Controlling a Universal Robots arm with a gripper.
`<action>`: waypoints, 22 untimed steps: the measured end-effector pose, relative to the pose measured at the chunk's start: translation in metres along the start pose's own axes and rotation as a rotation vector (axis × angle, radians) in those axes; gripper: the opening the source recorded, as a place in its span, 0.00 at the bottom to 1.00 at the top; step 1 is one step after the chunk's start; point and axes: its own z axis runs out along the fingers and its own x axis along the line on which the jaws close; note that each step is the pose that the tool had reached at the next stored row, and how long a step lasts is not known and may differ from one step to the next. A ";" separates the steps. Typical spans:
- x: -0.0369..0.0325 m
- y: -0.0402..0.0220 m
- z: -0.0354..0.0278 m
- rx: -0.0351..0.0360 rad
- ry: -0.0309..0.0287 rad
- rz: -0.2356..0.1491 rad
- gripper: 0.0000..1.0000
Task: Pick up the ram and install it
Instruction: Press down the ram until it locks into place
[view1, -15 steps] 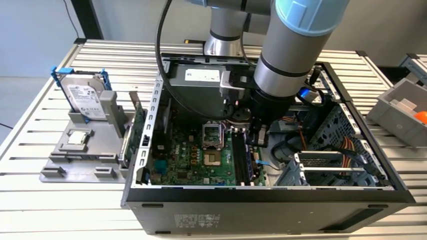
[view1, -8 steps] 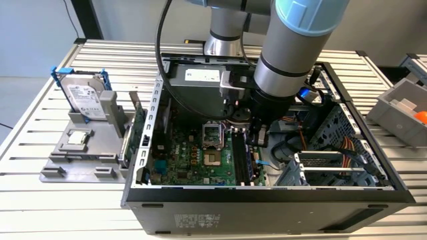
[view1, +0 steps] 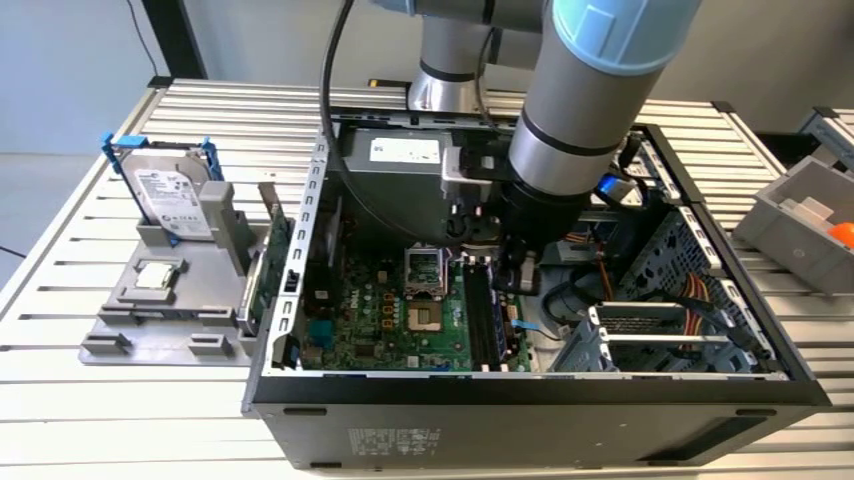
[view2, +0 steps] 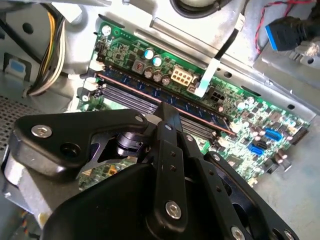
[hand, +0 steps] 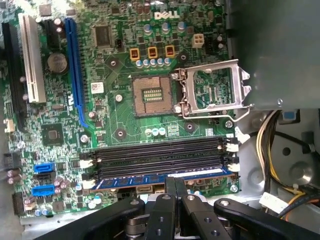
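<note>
While my arm (view1: 587, 110) reaches down into the open computer case (view1: 534, 400), that case sits on the slatted metal worktop (view1: 120, 420) with its side panel off. Off to the exterior view's left of the case, a grey fixture tray (view1: 160, 320) holds a silver hard drive in a blue bracket (view1: 171, 195) standing upright, and a green card with a metal bracket (view1: 274, 255) stands on edge between the tray and the case wall. A grey bin (view1: 801, 215) sits near the exterior view's right edge.

Inside the case lies the green motherboard (hand: 120, 115), with its processor socket (hand: 150, 95) uncovered and the socket's metal retention frame (hand: 210, 87) swung open beside it. A long blue expansion slot (hand: 75, 70) runs along one side. A bundle of yellow and black cables (hand: 267, 150) hangs by the drive cage.

The row of black memory slots (hand: 160, 152) lies just ahead of my gripper (hand: 174, 187). The ram (hand: 160, 178) is the dark-blue stick lying along the slot nearest to me, between the white end latches (hand: 232, 146); in the second wrist view it shows as a blue strip (view2: 200, 111) with small chips. My gripper's fingers are drawn close together right over the ram's edge; I cannot tell whether they grip it or merely press on it.
</note>
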 end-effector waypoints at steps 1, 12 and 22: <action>0.0000 -0.0001 0.0006 -0.0006 0.0003 -0.016 0.00; 0.0006 -0.0007 0.0150 -0.0020 0.0017 -0.049 0.00; 0.0006 -0.0010 0.0250 -0.0030 0.0059 -0.048 0.00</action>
